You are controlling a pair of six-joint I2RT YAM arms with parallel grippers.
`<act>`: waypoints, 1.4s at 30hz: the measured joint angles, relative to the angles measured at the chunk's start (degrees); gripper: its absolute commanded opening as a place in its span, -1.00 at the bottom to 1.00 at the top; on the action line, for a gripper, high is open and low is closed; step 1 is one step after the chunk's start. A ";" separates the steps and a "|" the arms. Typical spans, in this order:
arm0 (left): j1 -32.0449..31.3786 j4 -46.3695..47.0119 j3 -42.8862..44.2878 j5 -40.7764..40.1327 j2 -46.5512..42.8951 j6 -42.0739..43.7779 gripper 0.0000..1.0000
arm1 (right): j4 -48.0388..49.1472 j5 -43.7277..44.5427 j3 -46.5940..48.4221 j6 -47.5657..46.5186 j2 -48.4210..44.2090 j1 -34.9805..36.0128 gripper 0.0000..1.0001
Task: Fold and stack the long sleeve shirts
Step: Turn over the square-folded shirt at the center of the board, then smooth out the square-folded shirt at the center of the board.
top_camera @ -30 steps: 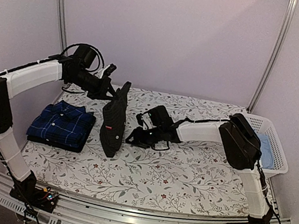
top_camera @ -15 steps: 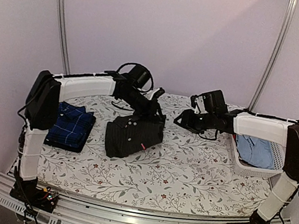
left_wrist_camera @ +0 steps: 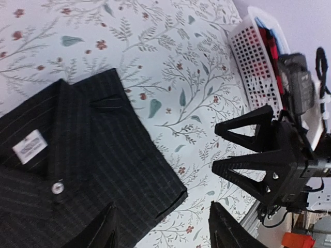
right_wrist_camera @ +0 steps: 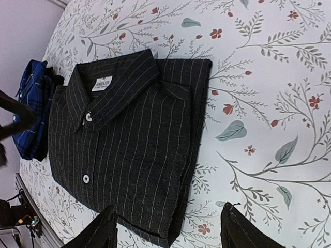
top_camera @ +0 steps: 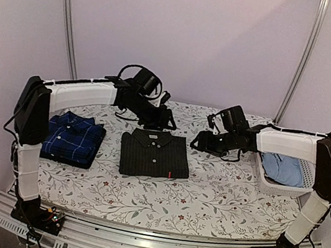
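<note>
Black shirt (top_camera: 154, 154): woven cloth, matt, with thin pale pinstripes; surface smooth and flat. Its buttons (right_wrist_camera: 86, 179) are pale and slightly glossy; the collar label (right_wrist_camera: 103, 83) is white cloth. Navy shirt (top_camera: 75, 138), left of the black shirt: checked cloth, matt. Cover (top_camera: 217, 195) under the black shirt — smooth, matt, floral print; cloth or sheet, cannot tell. Basket (left_wrist_camera: 253, 62), right of the black shirt: white perforated plastic, with light-blue cloth (top_camera: 284, 169) inside. Rail (top_camera: 146, 244), nearer than the black shirt — bare ribbed metal, dull sheen.
</note>
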 measured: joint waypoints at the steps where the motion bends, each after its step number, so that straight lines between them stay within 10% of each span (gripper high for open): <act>1: 2.08 1.16 -4.70 -0.59 -3.87 -0.35 0.16 | -0.02 -0.24 0.79 -0.35 1.60 0.79 0.35; 10: 14.29 5.86 -31.95 -3.23 -19.80 -2.16 0.17 | 0.00 -2.08 6.58 -2.05 12.94 3.21 0.37; 26: 16.17 11.08 -36.85 -0.20 -15.52 -2.10 -0.10 | -0.98 -0.20 13.79 -2.56 21.75 4.22 0.26; 33: 15.34 12.79 -35.45 1.49 -11.52 -1.40 -0.55 | -2.34 1.97 13.90 -2.40 22.10 5.14 -0.97; 42: 9.92 13.22 -29.70 1.99 -8.35 -2.01 -0.60 | -2.75 6.29 5.20 -1.05 16.09 5.20 -1.00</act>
